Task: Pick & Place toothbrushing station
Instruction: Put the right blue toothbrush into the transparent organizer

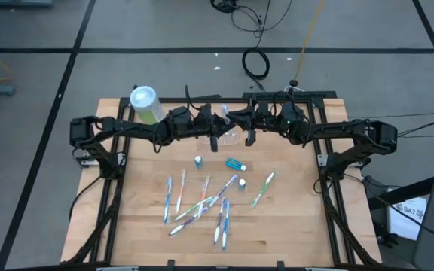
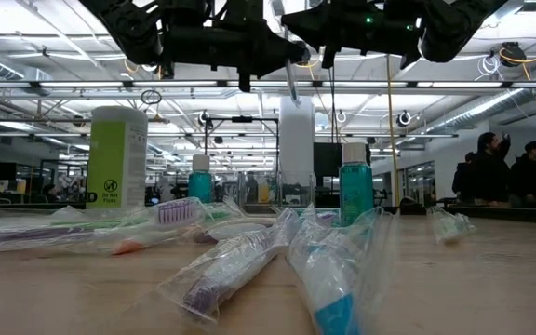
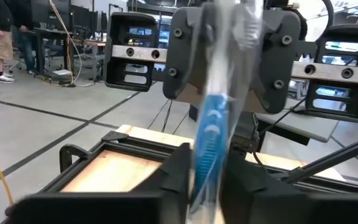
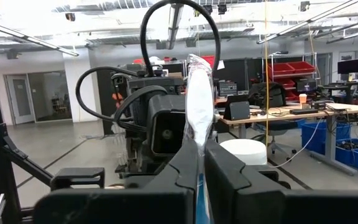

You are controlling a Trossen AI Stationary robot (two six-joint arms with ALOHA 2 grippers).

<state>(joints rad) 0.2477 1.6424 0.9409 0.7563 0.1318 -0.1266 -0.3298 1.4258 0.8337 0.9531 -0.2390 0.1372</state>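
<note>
A blue toothbrush in a clear wrapper (image 3: 209, 124) is held up in the air between my two grippers, above the far middle of the table (image 1: 225, 114). My left gripper (image 3: 205, 186) is closing on one end and my right gripper (image 4: 199, 165) is shut on the other. They face each other closely (image 1: 215, 125) (image 1: 236, 122). The transparent holder (image 1: 231, 138) stands on the table just below them. The green-and-white canister (image 1: 145, 103) stands at the far left. My left gripper is closing its two fingers on the wrapped toothbrush's handle end (image 3: 202, 171). The brush runs on from the fingers toward the right gripper, clear of the table. My right gripper pinches the wrapper between its two fingers near the other end (image 4: 199, 146). A length of white wrapper (image 4: 199, 93) sticks out past the fingertips.
Several wrapped toothbrushes (image 1: 202, 202) lie scattered on the near half of the wooden table. Small teal bottles (image 1: 199, 160) (image 1: 234, 163) stand or lie between them and the holder. People (image 2: 505, 172) stand in the room beyond the table.
</note>
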